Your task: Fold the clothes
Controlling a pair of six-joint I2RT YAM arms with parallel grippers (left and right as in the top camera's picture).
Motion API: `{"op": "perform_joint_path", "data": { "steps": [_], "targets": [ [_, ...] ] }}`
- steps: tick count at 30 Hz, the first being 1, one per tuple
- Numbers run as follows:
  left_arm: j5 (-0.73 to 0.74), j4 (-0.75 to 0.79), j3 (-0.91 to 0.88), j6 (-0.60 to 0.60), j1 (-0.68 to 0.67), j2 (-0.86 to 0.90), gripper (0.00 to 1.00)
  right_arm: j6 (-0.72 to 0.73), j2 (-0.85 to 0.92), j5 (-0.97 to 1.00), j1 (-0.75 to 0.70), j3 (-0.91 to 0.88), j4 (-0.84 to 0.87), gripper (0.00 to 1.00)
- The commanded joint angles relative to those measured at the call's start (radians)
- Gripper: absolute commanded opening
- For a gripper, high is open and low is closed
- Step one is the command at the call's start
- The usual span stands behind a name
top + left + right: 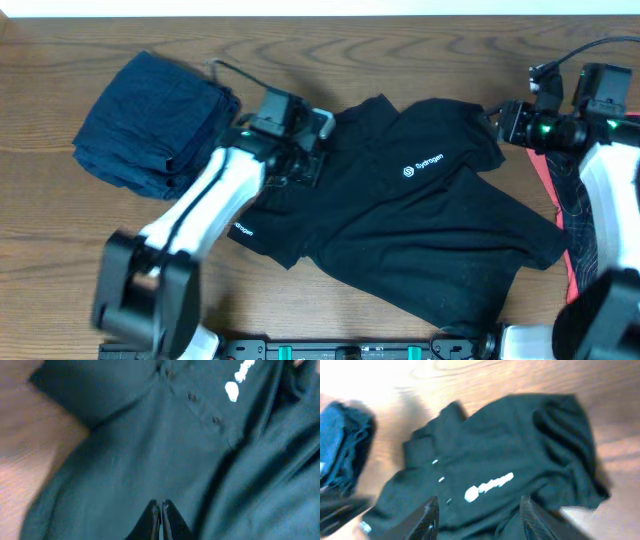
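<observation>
A: Two things. How is the left end effector (160, 519)?
B: Fingers together, tips at the black shirt (420, 220) beside its collar. Whether cloth is pinched, I cannot tell.
A: And the right end effector (479, 519)?
B: Fingers apart, over the shirt's sleeve. The shirt lies spread on the worktop (400, 60), navy pile (155, 120) left, patterned garment (572, 215) right.

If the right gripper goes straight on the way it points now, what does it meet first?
Probably the black shirt, near its white logo; the open right gripper aims there, though depth is unclear.
</observation>
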Motion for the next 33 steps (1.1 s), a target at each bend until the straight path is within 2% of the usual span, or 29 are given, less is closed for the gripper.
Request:
{"op": "perform_joint_path", "data": {
  "steps": [1, 5, 8, 14, 18, 22, 26, 33],
  "targets": [
    [-0.005, 0.084, -0.001, 0.011, -0.018, 0.09, 0.06, -0.01, -0.083, -0.055, 0.019, 0.018, -0.066, 0.49],
    [-0.019, 0.204, -0.001, 0.027, -0.017, 0.18, 0.06, -0.011, -0.158, -0.053, 0.02, 0.018, -0.168, 0.49],
    [-0.149, 0.227, -0.001, 0.026, -0.017, 0.232, 0.06, -0.011, -0.199, -0.053, 0.02, 0.018, -0.213, 0.49],
    [-0.524, 0.11, -0.001, 0.021, 0.016, 0.314, 0.06, -0.011, -0.222, 0.013, 0.02, 0.017, -0.273, 0.49],
    [-0.645, 0.044, -0.001, -0.072, 0.103, 0.309, 0.06, -0.011, -0.217, 0.15, 0.025, 0.013, -0.304, 0.5],
    [-0.658, -0.026, 0.001, -0.134, 0.222, 0.264, 0.06, 0.007, -0.199, 0.253, 0.027, 0.001, -0.306, 0.55],
    [-0.66, -0.08, 0.002, -0.157, 0.312, 0.187, 0.06, 0.055, -0.154, 0.315, 0.031, -0.031, -0.301, 0.56],
    [-0.588, -0.093, 0.002, -0.171, 0.315, 0.015, 0.08, 0.045, -0.051, 0.237, 0.08, -0.133, -0.214, 0.56]
  ]
}}
